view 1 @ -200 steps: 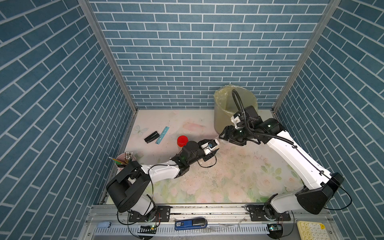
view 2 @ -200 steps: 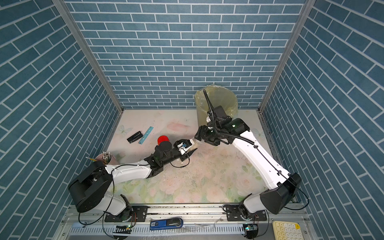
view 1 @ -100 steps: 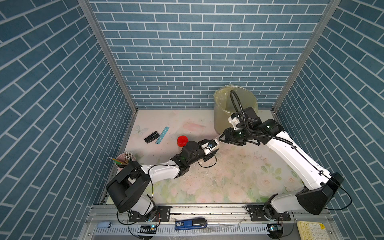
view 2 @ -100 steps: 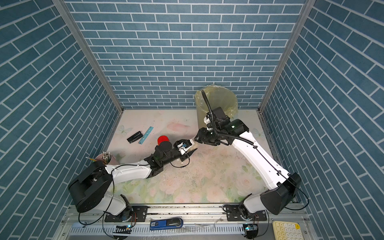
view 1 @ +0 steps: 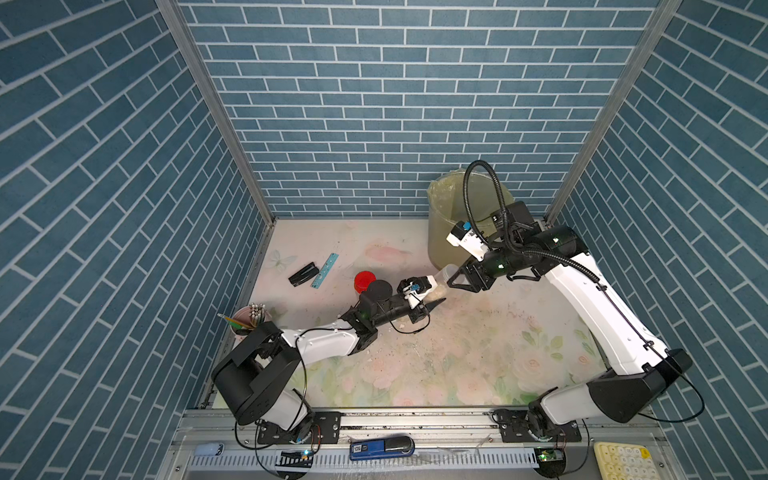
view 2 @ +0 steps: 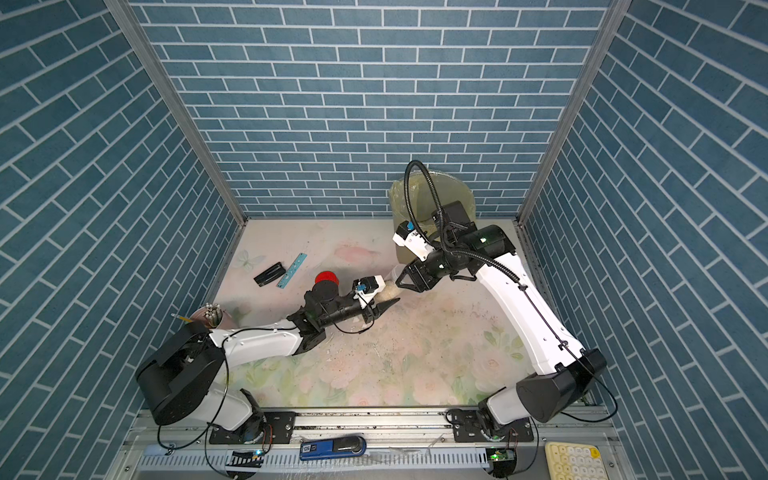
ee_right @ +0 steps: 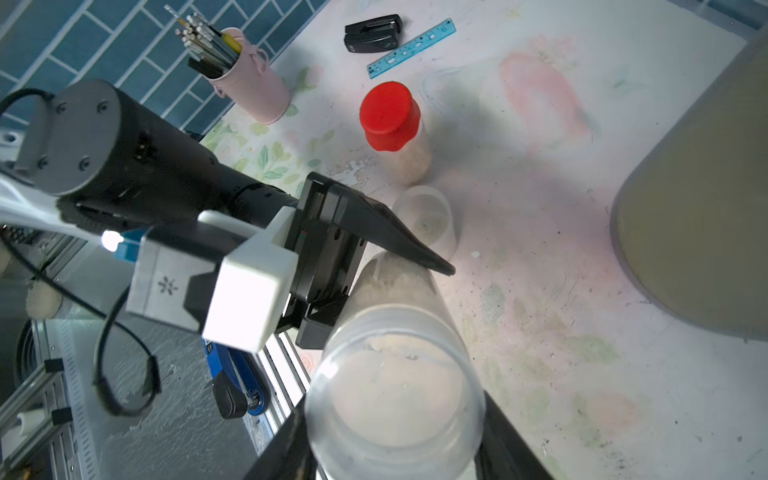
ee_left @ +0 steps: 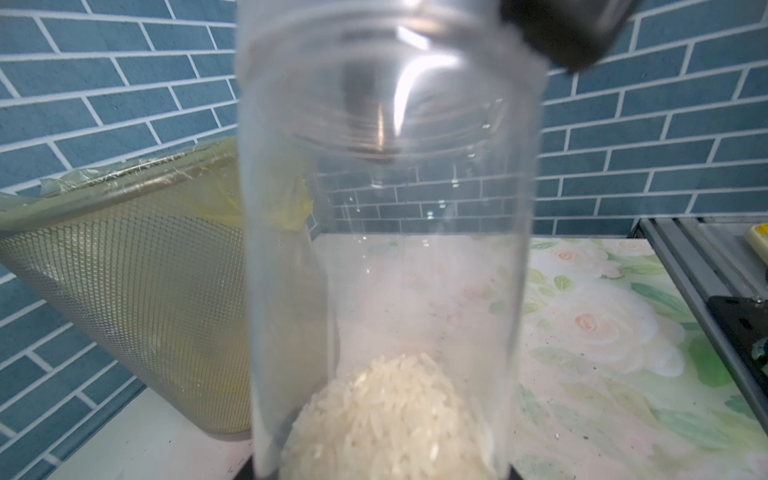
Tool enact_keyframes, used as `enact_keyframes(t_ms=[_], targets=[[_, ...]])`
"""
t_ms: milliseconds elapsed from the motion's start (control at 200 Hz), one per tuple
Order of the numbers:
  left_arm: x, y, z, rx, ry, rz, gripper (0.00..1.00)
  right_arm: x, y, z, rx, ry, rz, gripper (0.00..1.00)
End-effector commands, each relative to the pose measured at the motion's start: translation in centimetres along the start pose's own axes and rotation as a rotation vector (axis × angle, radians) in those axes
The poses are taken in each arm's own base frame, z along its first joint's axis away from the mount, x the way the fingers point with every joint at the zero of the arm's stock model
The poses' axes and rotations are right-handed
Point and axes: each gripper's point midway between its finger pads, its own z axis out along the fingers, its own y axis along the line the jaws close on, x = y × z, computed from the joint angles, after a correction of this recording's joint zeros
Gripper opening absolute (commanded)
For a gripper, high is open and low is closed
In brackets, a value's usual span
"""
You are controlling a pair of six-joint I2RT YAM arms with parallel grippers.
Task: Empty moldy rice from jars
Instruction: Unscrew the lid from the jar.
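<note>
Bridging both hands, the held jar (view 1: 439,291) stands nearly upright above the middle of the worktop (view 1: 478,353). Its long axis runs from bottom to top. At the base end the left hand (view 1: 432,299) is clenched on the body, where the moldy rice (ee_left: 395,415) is heaped. At the top end the right hand (view 1: 455,281) is clamped on the lid (ee_right: 395,399), at a slant to that axis. From the jar the bin (view 1: 442,237) stands at 1 o'clock, nearer the right hand. Judgement: uncapping is the step in hand and calls for a twist about the axis. At 9 o'clock the red-capped jar (view 1: 365,281) stands untouched.
</note>
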Motion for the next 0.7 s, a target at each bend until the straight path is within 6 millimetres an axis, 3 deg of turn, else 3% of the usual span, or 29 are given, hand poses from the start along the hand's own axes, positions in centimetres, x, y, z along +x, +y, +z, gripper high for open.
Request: enact_keyframes(t_ms=[0, 290, 695], targets=[[1.3, 0.2, 0.2, 0.0, 0.026, -0.046, 0.15, 0.5, 3.0, -1.7, -0.166, -0.016, -0.181, 0.16], [1.9, 0.1, 0.6, 0.009, 0.045, -0.059, 0.12, 1.2, 3.9, -1.3, -0.243, -0.032, -0.264, 0.11], [0.4, 0.5, 0.2, -0.012, 0.023, -0.03, 0.11, 1.4, 2.6, 0.1, -0.21, -0.024, -0.235, 0.39]])
